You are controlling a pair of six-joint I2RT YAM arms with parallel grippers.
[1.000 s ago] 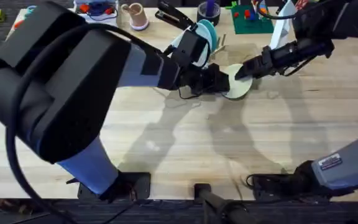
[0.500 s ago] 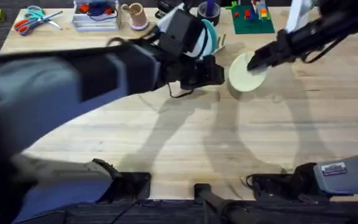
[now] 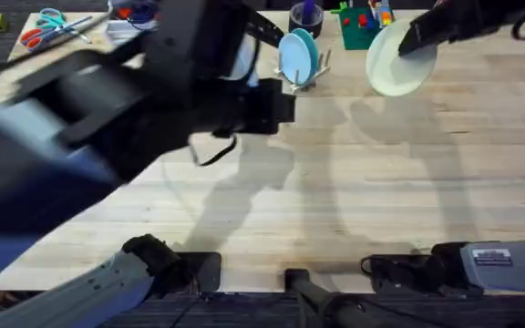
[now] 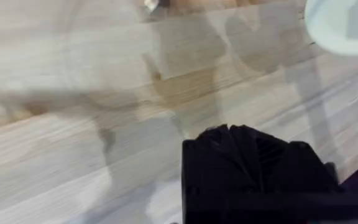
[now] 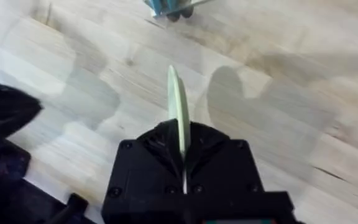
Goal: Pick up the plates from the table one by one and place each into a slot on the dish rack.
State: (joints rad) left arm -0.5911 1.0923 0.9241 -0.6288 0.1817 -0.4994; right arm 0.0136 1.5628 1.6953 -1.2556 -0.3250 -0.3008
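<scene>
cream plate [image 3: 399, 62] lifted | right end effector [image 3: 414, 38] grasping it | plates: 3 | left: unclear

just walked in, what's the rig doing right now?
It is loading plates into the dish rack. The teal plate stands upright in the rack at the far side of the table. The right gripper has its jaws clamped on the edge of the cream plate and holds it in the air, to the right of the rack. The left arm carries nothing.
</scene>
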